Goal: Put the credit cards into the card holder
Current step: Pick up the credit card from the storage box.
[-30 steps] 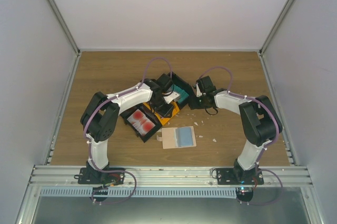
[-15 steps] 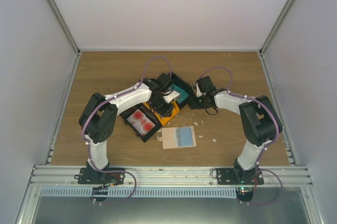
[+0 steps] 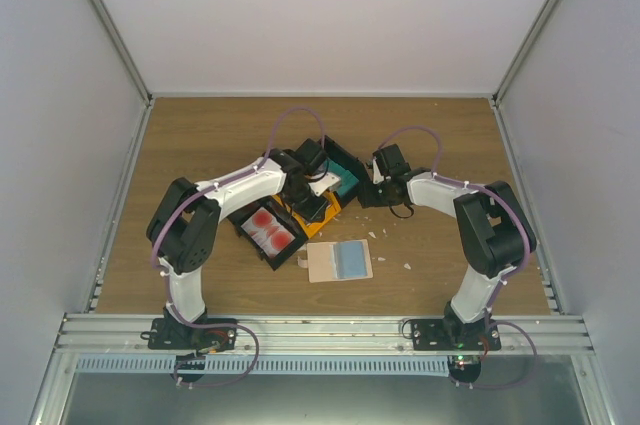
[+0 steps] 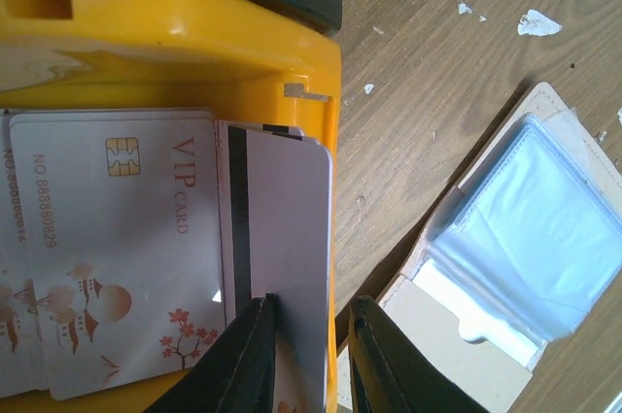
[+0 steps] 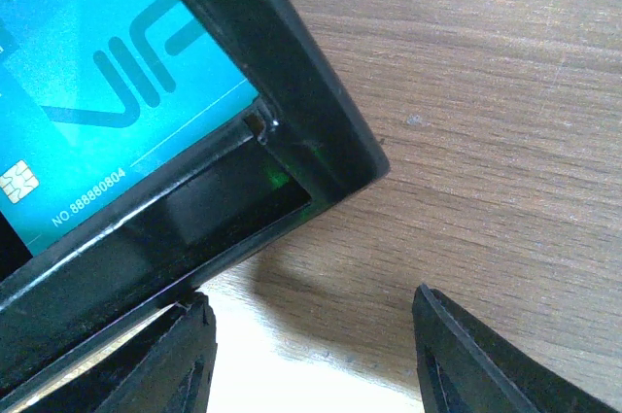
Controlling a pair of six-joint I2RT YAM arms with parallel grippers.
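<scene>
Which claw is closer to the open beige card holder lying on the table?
Left. The left claw hangs over the yellow tray's edge, right beside the card holder. The right claw sits farther off, at the black tray's corner.

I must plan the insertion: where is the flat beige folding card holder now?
In the top view, the beige card holder lies open on the wooden table near the centre, beside the near right edge of the black tray holding red-blotched white cards.
</scene>
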